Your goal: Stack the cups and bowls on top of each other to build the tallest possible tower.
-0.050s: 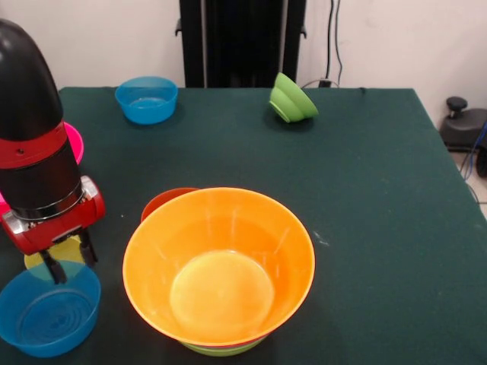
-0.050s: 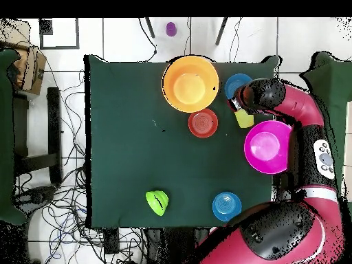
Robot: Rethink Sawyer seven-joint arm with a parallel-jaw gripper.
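Hovering in the front view with fingers spread astride a blue bowl's rim beside the yellow cup (image 1: 57, 252), the gripper (image 1: 67, 262) leaves the orange-topped tower (image 1: 219, 266) barely begun, while overhead the pink bowl (image 2: 267, 146), red-orange bowl (image 2: 203, 123) and lime bowl (image 2: 157, 202) lie scattered.

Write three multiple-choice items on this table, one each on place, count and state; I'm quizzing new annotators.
1. The big orange bowl sits: A) on a lime-green base bowl; B) inside a purple bowl; C) upside down on the cloth.
2. Blue bowls on the table: A) one; B) two; C) four.
3. The lone lime-green bowl is: A) upright; B) tipped on its side; C) stacked on a cup.

Answers: 1 A, a green rim shows under it. 2 B, both views show two blue bowls, well apart. 3 B, its mouth faces sideways.
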